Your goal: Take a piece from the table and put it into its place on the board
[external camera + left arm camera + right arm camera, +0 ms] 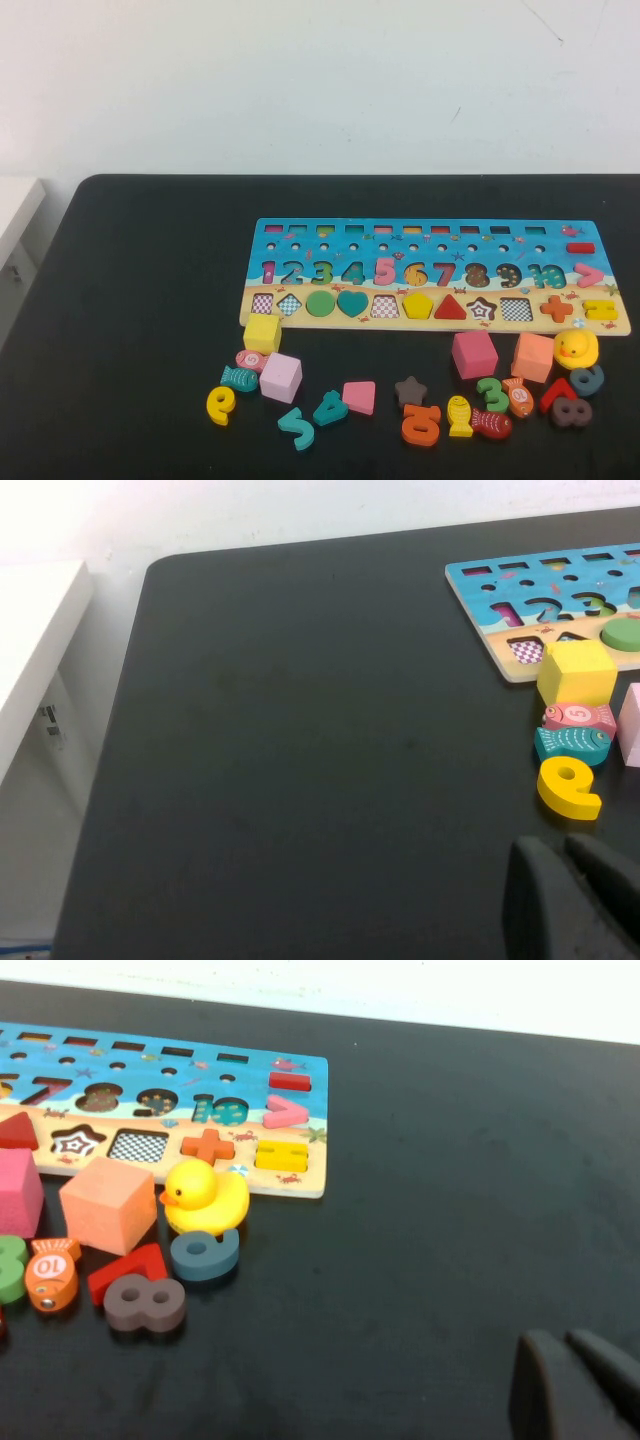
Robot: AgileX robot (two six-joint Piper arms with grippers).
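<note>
Left tool pinched narrow, empty, low over bare desk on my left. Right tool narrow too, empty, on my right, well apart from duck. Piece already sits in its place on board, 9 o'clock of red triangle. My read: placement done; next, just keep clear.

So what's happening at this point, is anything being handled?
Nothing is held. The yellow pentagon already sits in its recess on the puzzle board, between a checkered recess and the red triangle. The left gripper and right gripper are both shut, low over bare table at their own sides, away from the loose pieces.
</note>
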